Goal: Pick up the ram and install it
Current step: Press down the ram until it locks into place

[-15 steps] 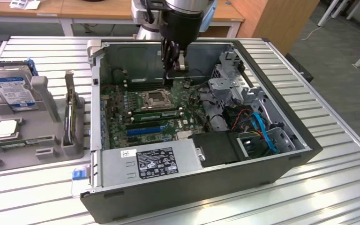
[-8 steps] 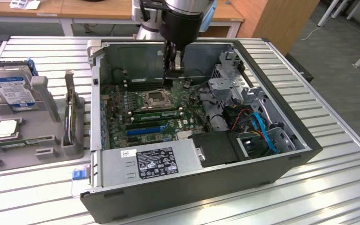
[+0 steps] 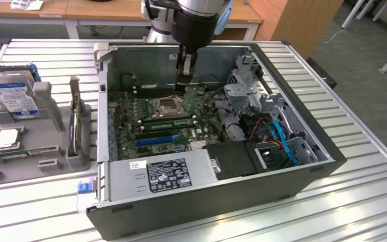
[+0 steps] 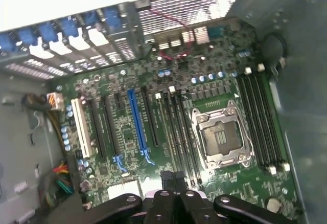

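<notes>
Over the motherboard inside the open case, toward its far wall: gripper, pointing down, fingers closed together, above the memory slots beside the CPU socket. From the wrist view, the same gripper over black memory slots beside the socket. Ram as a green stick standing on edge on the motherboard, between socket and blue slots, apart from the gripper. Near the case's front wall, power supply. Toward the worktop's left edge in the exterior view, grey holder with an upright hard drive.
</notes>
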`<control>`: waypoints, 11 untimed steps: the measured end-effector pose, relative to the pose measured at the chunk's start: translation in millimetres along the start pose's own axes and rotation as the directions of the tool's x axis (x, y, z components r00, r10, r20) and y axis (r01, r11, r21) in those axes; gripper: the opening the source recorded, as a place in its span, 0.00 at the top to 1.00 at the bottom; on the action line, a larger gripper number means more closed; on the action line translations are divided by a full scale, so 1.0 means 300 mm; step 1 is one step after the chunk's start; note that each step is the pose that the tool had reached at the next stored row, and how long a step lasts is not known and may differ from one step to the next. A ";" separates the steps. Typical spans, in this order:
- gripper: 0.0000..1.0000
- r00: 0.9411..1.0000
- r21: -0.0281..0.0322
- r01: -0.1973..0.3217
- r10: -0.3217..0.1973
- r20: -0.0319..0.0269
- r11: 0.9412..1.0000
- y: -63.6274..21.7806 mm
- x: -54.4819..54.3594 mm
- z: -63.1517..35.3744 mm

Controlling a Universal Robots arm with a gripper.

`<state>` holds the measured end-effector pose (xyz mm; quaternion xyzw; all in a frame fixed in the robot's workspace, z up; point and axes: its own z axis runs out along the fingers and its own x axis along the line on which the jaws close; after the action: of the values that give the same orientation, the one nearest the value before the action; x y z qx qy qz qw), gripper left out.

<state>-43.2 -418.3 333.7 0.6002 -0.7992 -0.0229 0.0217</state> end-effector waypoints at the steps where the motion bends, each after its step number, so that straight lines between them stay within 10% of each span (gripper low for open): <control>1: 0.89 1.000 0.000 -0.018 0.018 0.001 1.000 0.000 0.000 0.000; 8: 0.89 0.988 -0.002 -0.154 0.154 0.010 0.988 0.000 0.000 0.000; 11: 0.89 0.948 -0.006 -0.318 0.318 0.020 0.948 0.000 0.000 0.000</control>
<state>-43.2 -418.2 333.7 0.4635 -0.8855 -0.0262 0.0177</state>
